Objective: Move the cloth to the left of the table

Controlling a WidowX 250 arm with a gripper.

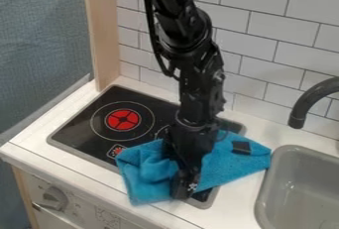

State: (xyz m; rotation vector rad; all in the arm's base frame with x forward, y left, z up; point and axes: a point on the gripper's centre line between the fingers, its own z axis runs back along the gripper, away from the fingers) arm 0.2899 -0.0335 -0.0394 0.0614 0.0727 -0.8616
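Black gripper (185, 187), one, pointed down at the middle of the blue cloth (233, 167); whether open or closed on the fabric, cannot tell. Cloth, rumpled, draped across the right and front part of the cooktop (76, 133) and onto the white counter (230, 207), right end just beside the sink (293, 149). Likely faults: a shallow grip letting folds slip loose in the leftward carry, or low travel dragging a trailing end over the cooktop.

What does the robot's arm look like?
The arm is black all over, with chunky, knobbly joints. A thin black cable runs down beside its upper part. The tool is black too, with a small whitish mark near its end.
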